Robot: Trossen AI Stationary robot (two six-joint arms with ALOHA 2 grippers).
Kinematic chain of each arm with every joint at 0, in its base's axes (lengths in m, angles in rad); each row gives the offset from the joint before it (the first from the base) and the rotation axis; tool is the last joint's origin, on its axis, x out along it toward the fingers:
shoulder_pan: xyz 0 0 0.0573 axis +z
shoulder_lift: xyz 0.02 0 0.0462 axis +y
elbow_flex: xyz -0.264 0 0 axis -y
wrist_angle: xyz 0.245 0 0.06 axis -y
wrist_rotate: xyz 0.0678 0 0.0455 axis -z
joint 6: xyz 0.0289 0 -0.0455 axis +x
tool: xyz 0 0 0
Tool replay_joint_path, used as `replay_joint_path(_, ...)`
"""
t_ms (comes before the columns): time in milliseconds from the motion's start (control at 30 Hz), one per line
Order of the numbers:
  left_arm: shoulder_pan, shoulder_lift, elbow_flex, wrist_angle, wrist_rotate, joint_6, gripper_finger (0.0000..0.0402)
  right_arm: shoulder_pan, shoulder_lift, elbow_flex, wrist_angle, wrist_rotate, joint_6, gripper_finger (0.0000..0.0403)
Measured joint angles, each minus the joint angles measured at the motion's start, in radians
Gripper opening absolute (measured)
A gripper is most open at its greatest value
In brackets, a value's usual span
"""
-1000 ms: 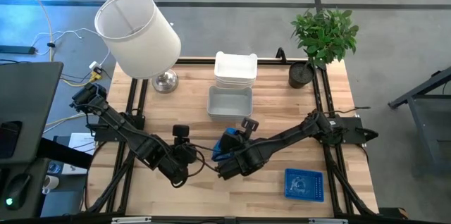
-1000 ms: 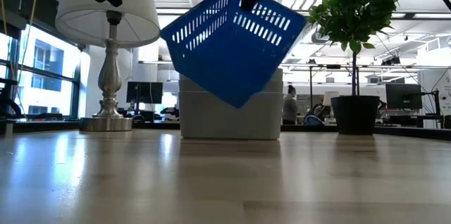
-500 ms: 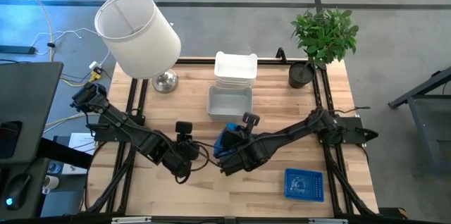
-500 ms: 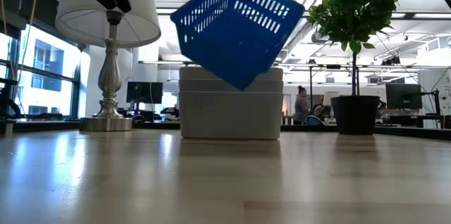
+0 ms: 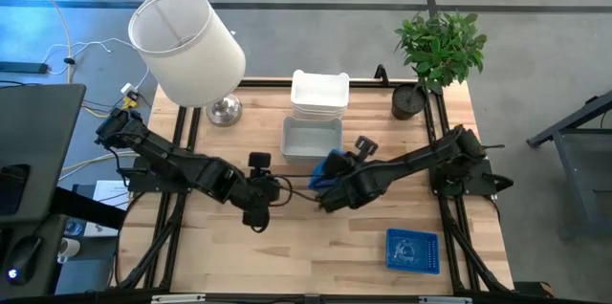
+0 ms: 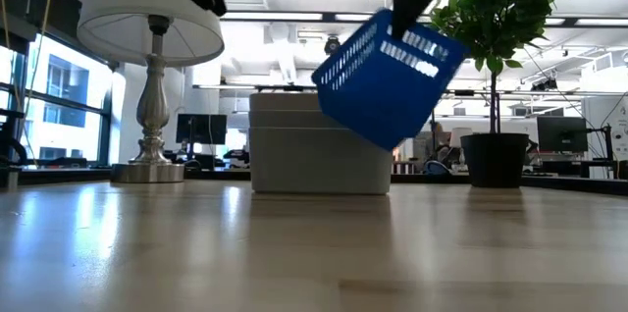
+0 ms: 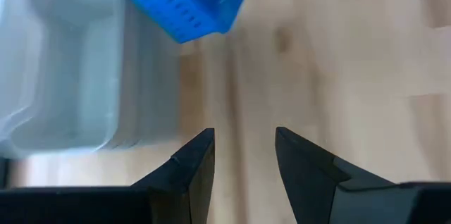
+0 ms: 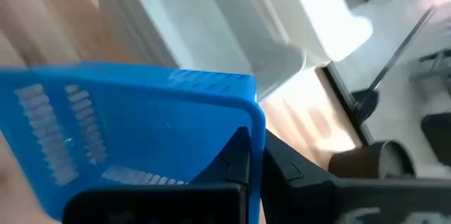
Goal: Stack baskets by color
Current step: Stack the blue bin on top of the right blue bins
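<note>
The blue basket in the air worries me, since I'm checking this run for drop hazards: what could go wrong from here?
The right claw pinches the blue basket only by its rim, so it hangs tilted above the table and might slip or swing free.

It is carried close past the grey basket and white stack, so a corner could clip them.

The second blue basket lies near the table's front edge; a skewed landing might push it off.

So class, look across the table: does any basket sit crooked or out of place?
Yes: one blue basket hangs tilted in the air, pinched by the right gripper, not resting flat. The other blue basket lies flat on the table.
</note>
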State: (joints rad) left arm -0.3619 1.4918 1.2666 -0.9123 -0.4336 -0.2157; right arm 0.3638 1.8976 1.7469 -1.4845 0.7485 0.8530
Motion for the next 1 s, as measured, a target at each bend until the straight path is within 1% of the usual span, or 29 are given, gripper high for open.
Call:
replay_joint_path(100,0.032,0.003,-0.001,0.065,0.101,0.050,0.0136,0.005,-0.025,-0.042,0.009,-0.043,0.028,0.0000)
replay_joint_path(167,0.051,0.005,-0.001,0.106,0.131,0.078,0.0136,0.007,-0.058,-0.051,-0.002,-0.066,0.047,0.0000)
replay_joint_path(267,0.070,0.006,0.002,0.138,0.132,0.094,0.0136,0.007,-0.087,-0.055,-0.004,-0.078,0.067,0.0000)
replay_joint_path(333,0.078,0.006,0.000,0.139,0.131,0.105,0.0136,0.007,-0.088,-0.057,-0.003,-0.101,0.074,0.0000)
replay_joint_path(433,0.081,0.006,0.000,0.150,0.116,0.119,0.0136,0.007,-0.088,-0.057,-0.008,-0.103,0.083,0.0000)
replay_joint_path(633,0.081,0.006,-0.001,0.158,0.132,0.135,0.0136,0.007,-0.090,-0.057,-0.005,-0.114,0.089,0.0000)
replay_joint_path(733,0.081,0.005,-0.002,0.180,0.131,0.140,0.0135,0.007,-0.099,-0.058,0.024,-0.145,0.082,0.0000)
replay_joint_path(833,0.079,0.004,-0.002,0.228,0.135,0.177,0.0136,0.007,-0.130,-0.061,0.080,-0.167,0.061,0.0000)
replay_joint_path(900,0.079,0.002,-0.001,0.268,0.172,0.188,0.0135,0.006,-0.149,-0.061,0.112,-0.171,0.042,0.0000)
replay_joint_path(1000,0.079,-0.002,-0.002,0.292,0.263,0.188,0.0135,0.005,-0.143,-0.048,0.160,-0.206,0.018,0.0000)
